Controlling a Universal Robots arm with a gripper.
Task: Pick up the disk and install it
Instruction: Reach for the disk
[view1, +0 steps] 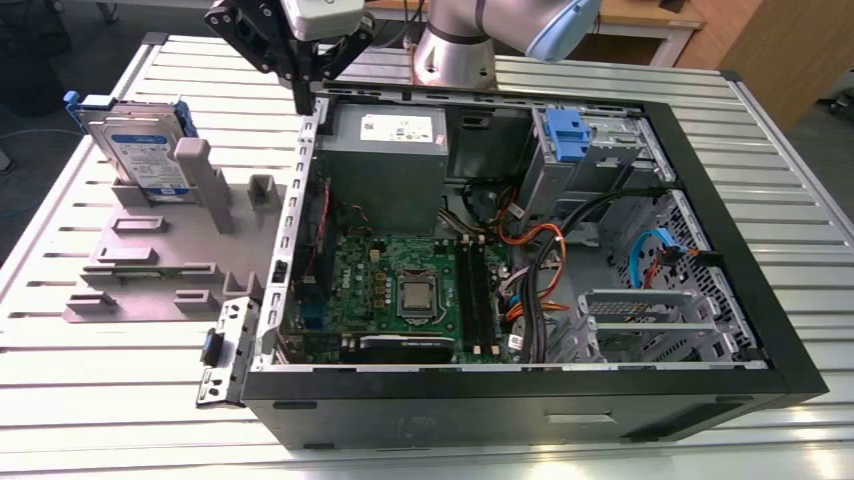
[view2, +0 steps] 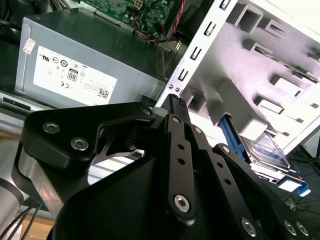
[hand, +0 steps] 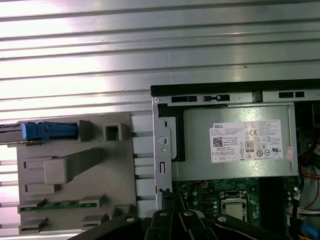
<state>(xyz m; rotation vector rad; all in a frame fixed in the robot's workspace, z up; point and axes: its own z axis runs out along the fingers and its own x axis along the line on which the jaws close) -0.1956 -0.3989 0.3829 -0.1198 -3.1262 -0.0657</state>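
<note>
The disk (view1: 134, 145), a silver drive with a white-and-blue label in a blue caddy, stands on edge in a grey holder fixture (view1: 147, 250) at the exterior view's left. It also appears in the second wrist view (view2: 267, 150), and edge-on as a blue strip in the first wrist view (hand: 47, 131). My gripper (view1: 307, 98) hangs above the back left corner of the open computer case (view1: 747, 330), to the right of the disk and apart from it. Its black fingers (view2: 175, 125) meet at the tip with nothing between them. The gripper tip (hand: 172, 202) sits over the case's metal edge.
Inside the case lie a grey power-supply box (view1: 387, 150) with a white sticker, a green motherboard (view1: 400, 280), cable bundles and a blue-handled drive bay (view1: 567, 135) at the back right. Everything rests on a slatted metal table (view1: 80, 350).
</note>
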